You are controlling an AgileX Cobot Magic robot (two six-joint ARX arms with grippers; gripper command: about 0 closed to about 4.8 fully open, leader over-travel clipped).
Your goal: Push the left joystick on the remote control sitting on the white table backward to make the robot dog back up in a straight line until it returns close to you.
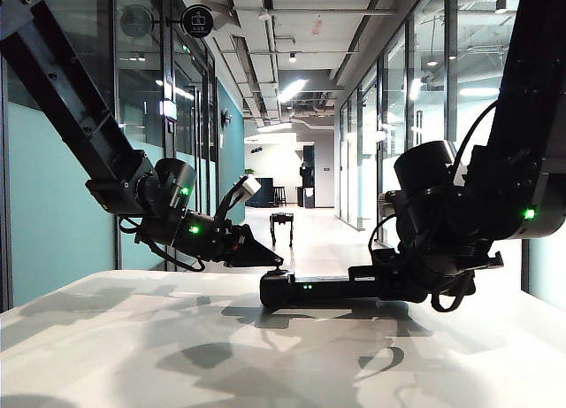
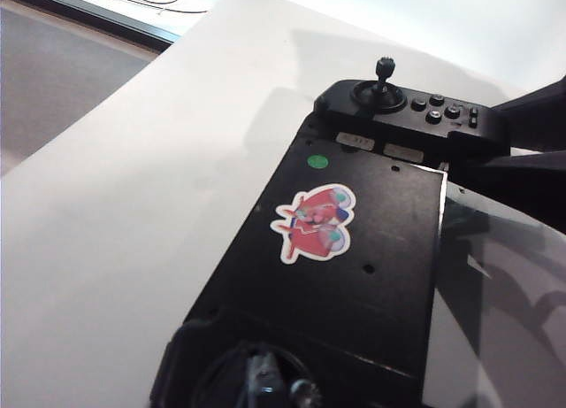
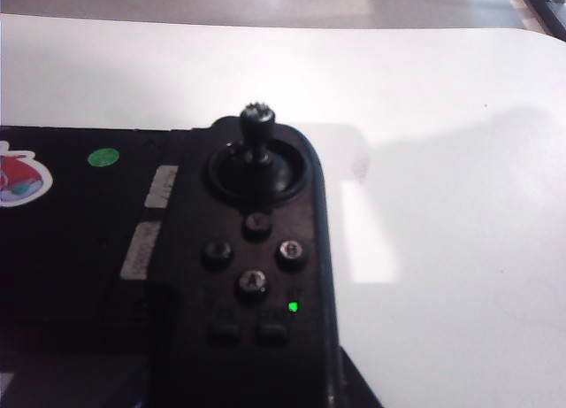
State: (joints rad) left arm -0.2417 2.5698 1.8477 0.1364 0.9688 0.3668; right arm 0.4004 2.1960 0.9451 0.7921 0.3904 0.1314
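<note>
Left gripper (image 1: 265, 259), jaws fully shut, is hovering just above the left end of the remote control (image 1: 318, 290), which is lying on the white table (image 1: 133, 337); the right gripper (image 1: 389, 280), partly open, is sitting at the other end. The left joystick is showing clearly, as is its twin stick (image 3: 256, 125). With the robot dog (image 1: 281, 224) standing far down the corridor, the tip should be meeting the cap squarely and drawing straight back, avoiding sideways drift.
</note>
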